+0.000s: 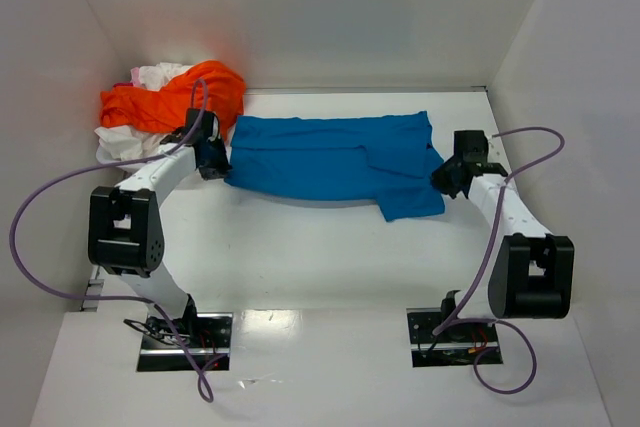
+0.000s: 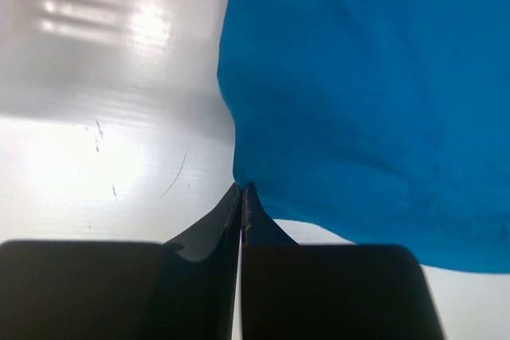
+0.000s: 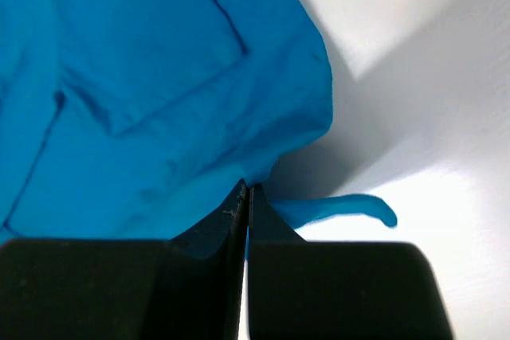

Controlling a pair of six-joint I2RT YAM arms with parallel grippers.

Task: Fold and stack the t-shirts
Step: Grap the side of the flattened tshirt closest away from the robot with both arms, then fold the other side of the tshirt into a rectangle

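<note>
Blue t-shirt [image 1: 330, 162] lies with its back part on the bench [image 1: 320, 267] and its front edge held up off it, spanning the gap between the two claws. Its long axis runs side to side, from one claw straight across to the other. One short end points at the left claw [image 1: 212, 159], the other at the right claw [image 1: 445, 175]. On the half nearer the right claw, a folded-over panel sits on top and one corner hangs down toward the arm bases.

Left claw: jaws pressed together, no gap visible. In the left wrist view the shirt's edge pulls to a point right at the fingertips, so it reads as a pinch on that edge. The cloth fans out ahead and to the right of the tips, with bare bench to their left.

Right claw: jaws also together, with a sliver of blue caught between them. A small tail of cloth pokes out just right of the tips. The rest of the shirt spreads ahead and to the left, seams showing.

Orange t-shirt [image 1: 170, 102] sits crumpled on the white t-shirts [image 1: 118, 142], in a heap just behind and outboard of the left claw, against the back wall.
</note>
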